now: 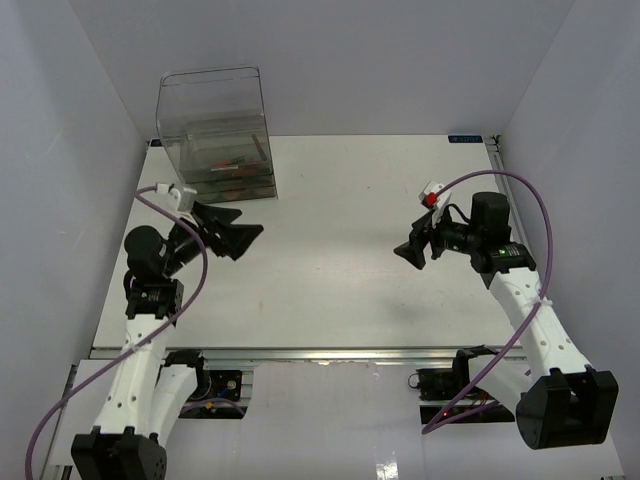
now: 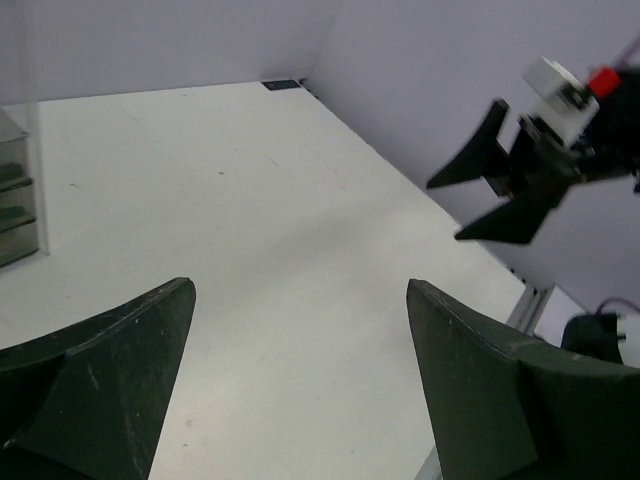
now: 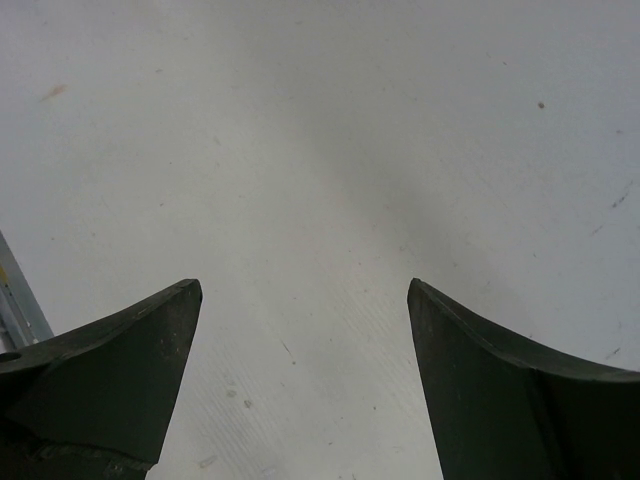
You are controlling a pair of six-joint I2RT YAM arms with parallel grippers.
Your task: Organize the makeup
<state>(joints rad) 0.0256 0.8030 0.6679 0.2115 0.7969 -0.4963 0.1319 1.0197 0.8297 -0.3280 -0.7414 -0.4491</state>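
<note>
No loose makeup shows on the white table. Slim red-and-black sticks show faintly inside the clear drawer box at the back left; the other cosmetics are hidden or out of view. My left gripper is open and empty, just in front of the box and pointing right. Its wrist view shows the jaws wide apart over bare table. My right gripper is open and empty at the right, pointing left. Its wrist view shows only bare table between the jaws.
The drawer box's edge shows at the left of the left wrist view, and the right gripper shows across the table. White walls close in the table on three sides. A metal rail runs along the near edge.
</note>
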